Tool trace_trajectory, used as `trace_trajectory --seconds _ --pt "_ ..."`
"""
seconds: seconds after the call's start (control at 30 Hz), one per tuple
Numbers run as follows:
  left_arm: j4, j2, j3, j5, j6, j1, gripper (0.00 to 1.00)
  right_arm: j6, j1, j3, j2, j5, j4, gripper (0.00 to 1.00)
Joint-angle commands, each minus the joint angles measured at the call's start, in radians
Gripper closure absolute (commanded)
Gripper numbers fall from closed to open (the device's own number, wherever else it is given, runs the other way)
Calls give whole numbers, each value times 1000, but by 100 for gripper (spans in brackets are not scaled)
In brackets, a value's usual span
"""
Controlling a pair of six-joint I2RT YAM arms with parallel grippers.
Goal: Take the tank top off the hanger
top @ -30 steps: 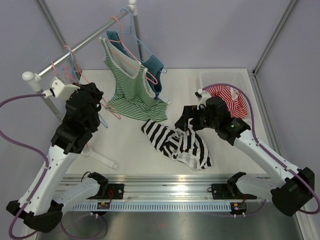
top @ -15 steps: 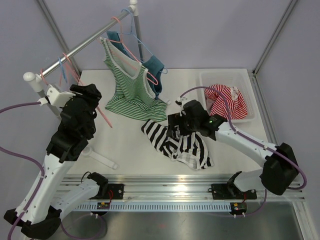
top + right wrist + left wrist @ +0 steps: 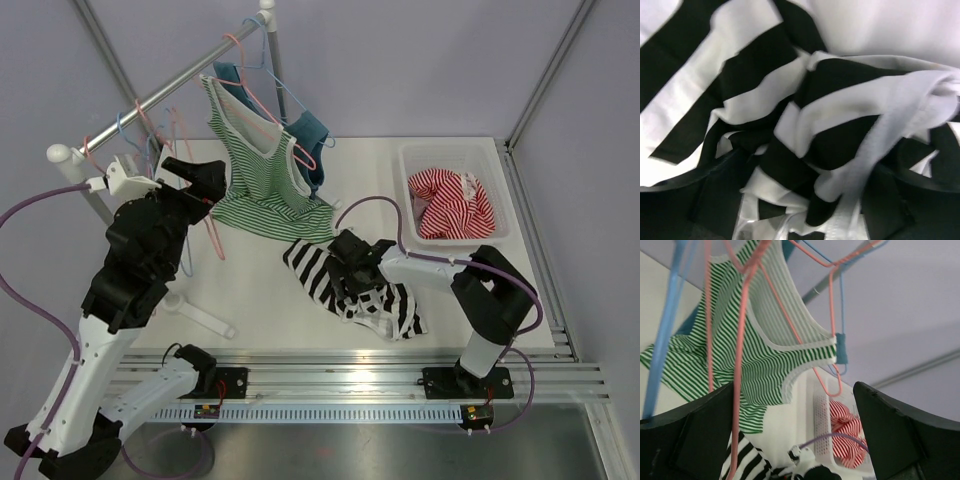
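Green-striped tank top (image 3: pixel 262 178): upper centre, on pink hanger (image 3: pixel 281 124). Left pincer (image 3: pixel 200 180): wide apart, empty, bare hangers (image 3: pixel 740 365) in front. Right pincer (image 3: pixel 346 268): spread over black-and-white tank top (image 3: pixel 388 305), table (image 3: pixel 250 295) centre. Red-striped garment (image 3: pixel 452 205): basket (image 3: pixel 408 160), right.

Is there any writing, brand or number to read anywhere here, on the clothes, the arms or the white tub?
No text can be read in any view.
Small coloured tags below the front rail: too small to read.
Green striped tank top, black-and-white top, red striped garment: stripes only, no print.
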Motion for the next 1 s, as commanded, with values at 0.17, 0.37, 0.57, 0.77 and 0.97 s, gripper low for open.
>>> trace_trajectory --seconds 0.17,0.37,0.57,0.77,0.97 --pt "8 -42 104 287 78 4 1 29 8 -4 -14 76 -16 85" --pt "16 -32 144 450 121 4 1 8 5 123 -196 220 -181 100" --pt "-18 -7 173 465 143 4 1 -34 -61 320 -321 307 -350 100" --pt "-72 -15 164 397 166 4 1 -90 -119 420 -367 291 -406 100" --pt "34 -27 112 568 203 4 1 -116 -183 455 -404 331 -409 100"
